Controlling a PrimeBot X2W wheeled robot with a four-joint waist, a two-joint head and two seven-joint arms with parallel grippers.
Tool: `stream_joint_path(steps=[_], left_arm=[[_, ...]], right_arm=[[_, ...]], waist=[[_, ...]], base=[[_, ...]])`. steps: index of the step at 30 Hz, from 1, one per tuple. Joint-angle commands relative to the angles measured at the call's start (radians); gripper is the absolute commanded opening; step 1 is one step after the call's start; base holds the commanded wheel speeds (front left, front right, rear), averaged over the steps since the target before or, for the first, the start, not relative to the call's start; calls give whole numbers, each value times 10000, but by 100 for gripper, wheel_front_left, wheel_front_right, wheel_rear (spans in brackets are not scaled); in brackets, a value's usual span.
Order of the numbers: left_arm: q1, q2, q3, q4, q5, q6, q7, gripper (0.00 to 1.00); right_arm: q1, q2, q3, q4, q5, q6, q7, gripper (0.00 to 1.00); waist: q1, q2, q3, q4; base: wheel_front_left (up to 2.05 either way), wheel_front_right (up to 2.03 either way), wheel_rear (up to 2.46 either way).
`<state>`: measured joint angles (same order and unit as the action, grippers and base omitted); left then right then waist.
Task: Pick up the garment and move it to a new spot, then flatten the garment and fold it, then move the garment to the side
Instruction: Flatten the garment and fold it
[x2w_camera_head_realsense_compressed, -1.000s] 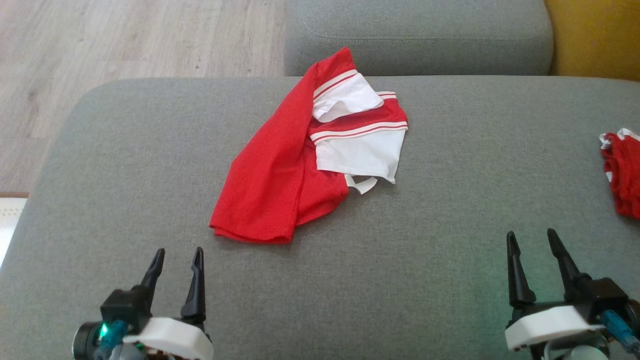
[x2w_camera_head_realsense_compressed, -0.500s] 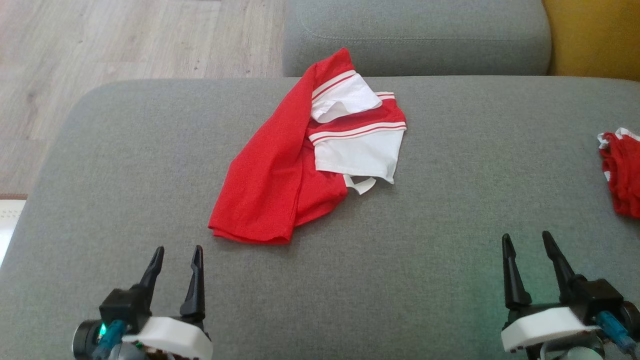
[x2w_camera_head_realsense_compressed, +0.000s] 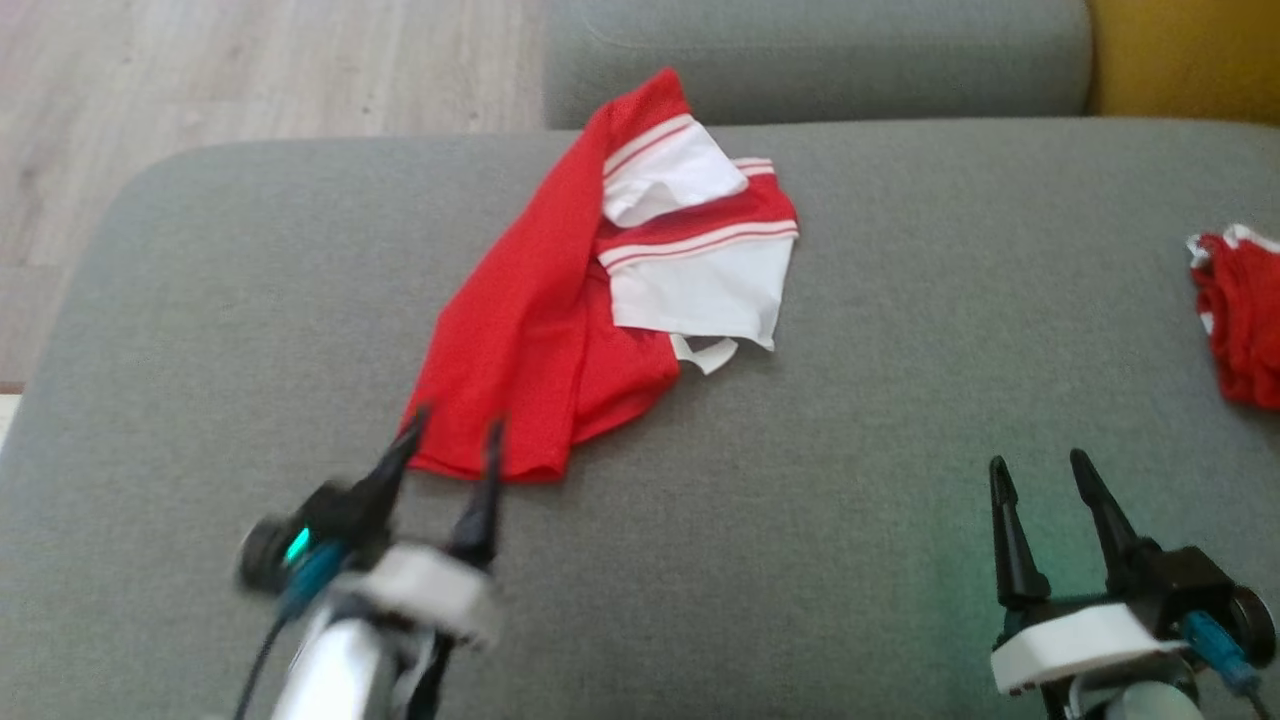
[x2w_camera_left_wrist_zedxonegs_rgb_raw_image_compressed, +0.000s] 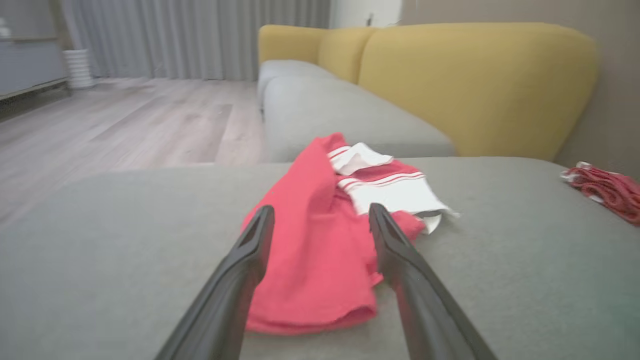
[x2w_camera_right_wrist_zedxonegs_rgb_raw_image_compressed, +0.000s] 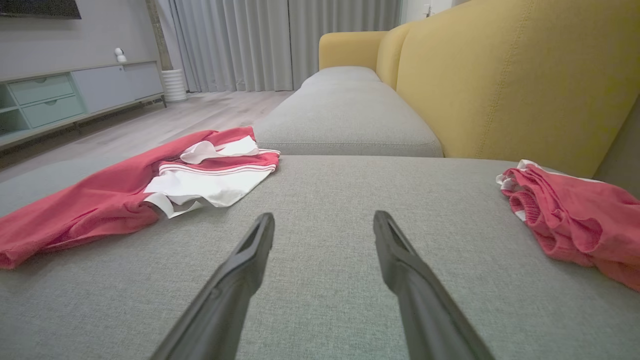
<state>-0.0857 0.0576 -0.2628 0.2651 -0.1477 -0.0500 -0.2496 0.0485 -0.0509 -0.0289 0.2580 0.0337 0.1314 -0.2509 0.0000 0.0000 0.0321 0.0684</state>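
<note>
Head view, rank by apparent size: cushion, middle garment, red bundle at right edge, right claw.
1. cushion
2. garment
3. right claw
4. red bundle. The bundle is cut off by the frame edge and the claw sits nearer the camera.
</note>
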Motion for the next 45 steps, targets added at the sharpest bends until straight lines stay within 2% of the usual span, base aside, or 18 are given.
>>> stream_joint_path(steps=[1, 4, 7, 11, 20, 25, 26, 27, 28, 33, 37, 41, 45], left_arm=[[-998, -56, -84, 42, 122, -49, -122, 100], [-2082, -68, -1083, 819, -252, 52, 54, 100], [-3043, -70, -2009, 1662, -683, 329, 351, 100], [-3955, -72, -2825, 2924, -1197, 649, 605, 100], [-5279, -73, -3320, 5747, -1485, 1446, 475, 100], [-5633, -73, -3415, 6728, -1608, 1389, 392, 100], [-5709, -73, -3436, 6898, -1673, 1340, 372, 55], [-5770, -73, -3447, 7020, -1780, 1266, 358, 21], [-5815, -73, -3445, 7073, -1939, 1164, 339, 0], [-5781, -73, -3559, 6744, -2749, 455, 318, 0], [-5379, 75, -3957, 6107, -2902, -249, 1008, 0], [-4555, 1111, -4553, 4778, -2823, -579, 2275, 0], [-3475, 2674, -4743, 2778, -2914, -598, 3655, 0]], right_arm=[[-565, -243, 344, -369, 7, -7, -109, 100], [-908, -296, 560, -439, 28, -7, -109, 100], [-1216, -282, 787, -484, 77, -7, -109, 100], [-1472, -244, 943, -475, 183, -7, -109, 100], [-1649, -165, 865, -474, 287, -7, -109, 100], [-1672, -140, 859, -468, 306, -7, -109, 100], [-1673, -134, 848, -464, 309, -7, -109, 100], [-1662, -128, 830, -458, 310, -7, -109, 100], [-1640, -123, 805, -455, 311, -7, -109, 100], [-1381, -110, 577, -467, 295, -7, -109, 100], [-1042, -106, 328, -481, 277, -7, -109, 100], [-766, -93, 149, -508, 283, -7, -109, 100], [-607, -74, 91, -529, 303, -7, -109, 100]], waist=[[0, 0, 304, -253], [0, 0, 729, -622], [0, 0, 1115, -1081], [0, 0, 1524, -1620], [0, 0, 1890, -2291], [0, 0, 1887, -2354], [0, 0, 1870, -2346], [0, 0, 1838, -2320], [0, 0, 1798, -2282], [0, 0, 1530, -1957], [0, 0, 1270, -1532], [0, 0, 1050, -1111], [0, 0, 900, -768]], base=[[0, 0, 0], [0, 0, 0], [0, 0, 0], [0, 0, 0], [0, 0, 0], [0, 0, 0], [0, 0, 0], [0, 0, 0], [0, 0, 0], [0, 0, 0], [0, 0, 0], [0, 0, 0], [0, 0, 0]])
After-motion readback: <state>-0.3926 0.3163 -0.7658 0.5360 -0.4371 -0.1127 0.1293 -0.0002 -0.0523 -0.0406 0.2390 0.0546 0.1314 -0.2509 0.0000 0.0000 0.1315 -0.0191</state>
